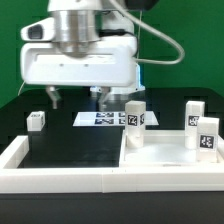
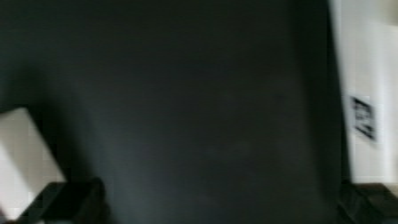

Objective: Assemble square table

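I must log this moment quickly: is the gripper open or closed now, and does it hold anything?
Gripper: open, holding nothing, above the black worktop.

The surface [image 1: 60, 140] is seen as black. The square table top [image 1: 165, 160] and its legs [image 1: 134, 115] are white, marked with black-and-white squares. The marker board [image 1: 100, 119] is white with black patterns. Green is seen behind.

Black worktop [image 2: 196, 100] — blurred tag [image 2: 361, 118] alongside
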Tool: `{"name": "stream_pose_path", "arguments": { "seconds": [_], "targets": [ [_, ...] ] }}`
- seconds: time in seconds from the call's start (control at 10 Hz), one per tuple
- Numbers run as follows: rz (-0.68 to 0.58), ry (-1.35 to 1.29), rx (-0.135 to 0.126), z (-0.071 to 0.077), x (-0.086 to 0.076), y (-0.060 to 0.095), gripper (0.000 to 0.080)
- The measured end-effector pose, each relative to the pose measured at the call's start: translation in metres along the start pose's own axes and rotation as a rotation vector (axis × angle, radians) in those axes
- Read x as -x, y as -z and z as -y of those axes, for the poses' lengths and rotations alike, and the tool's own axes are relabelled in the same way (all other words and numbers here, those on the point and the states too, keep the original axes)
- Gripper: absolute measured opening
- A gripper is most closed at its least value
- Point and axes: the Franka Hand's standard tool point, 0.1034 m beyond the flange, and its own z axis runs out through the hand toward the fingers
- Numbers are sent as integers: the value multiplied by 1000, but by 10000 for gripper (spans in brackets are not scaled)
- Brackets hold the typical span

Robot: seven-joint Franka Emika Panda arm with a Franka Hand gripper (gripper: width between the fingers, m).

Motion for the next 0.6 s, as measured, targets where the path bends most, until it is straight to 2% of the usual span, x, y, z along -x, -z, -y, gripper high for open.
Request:
{"name": "stream_pose_path", "arguments": {
  "seconds": [0.3, 0.6],
  "targets": [
    [15, 17, 5, -55, 7, -4, 649],
    [13, 1, 9, -71, 6, -4, 649]
  ]
}}
